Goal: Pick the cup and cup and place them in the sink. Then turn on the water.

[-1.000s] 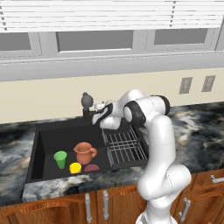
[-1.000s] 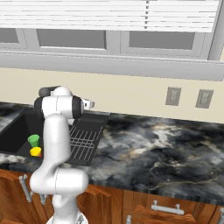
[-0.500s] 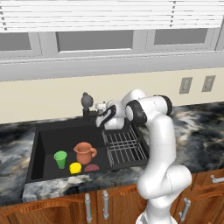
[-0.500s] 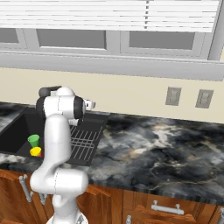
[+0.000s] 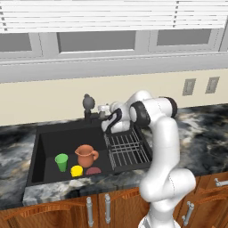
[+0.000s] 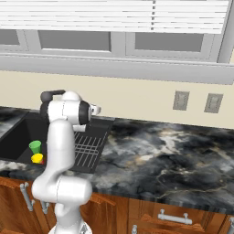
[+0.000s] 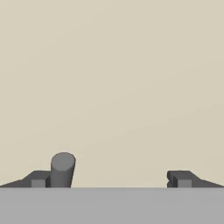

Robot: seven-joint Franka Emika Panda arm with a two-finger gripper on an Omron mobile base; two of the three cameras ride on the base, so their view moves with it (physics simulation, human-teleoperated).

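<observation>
In the sink: the black sink [image 5: 44, 147] is the landmark for every line below, set into the marble counter [image 5: 196, 133].
Green cup: the green cup [image 5: 61, 162] stands upright on the sink floor, toward the front left; in the right base view it [image 6: 35, 146] shows just left of the robot's arm.
Yellow cup: the yellow cup [image 5: 76, 171] lies just right of the green cup, near the sink's front wall; also seen from the right [image 6: 37, 158].
Jug: a brown jug [image 5: 86, 156] with a handle stands in the sink, just behind and right of the yellow cup.
Dark red patch: a small dark red thing [image 5: 93, 171] lies on the sink floor just in front of the jug; too small to tell what it is.
Rack: the wire rack [image 5: 127, 149] takes up the sink's right part.
Tap: the black tap [image 5: 88, 106] stands at the sink's back edge, above the middle; no stream shows.
Claw: the claw [image 5: 104, 111] hangs at the back of the sink, just right of the tap, empty, with its fingers [image 7: 38, 179] spread wide; a grey cylinder [image 7: 62, 169] rises beside the left finger in the hand view, against the plain cream wall [image 7: 113, 78].
</observation>
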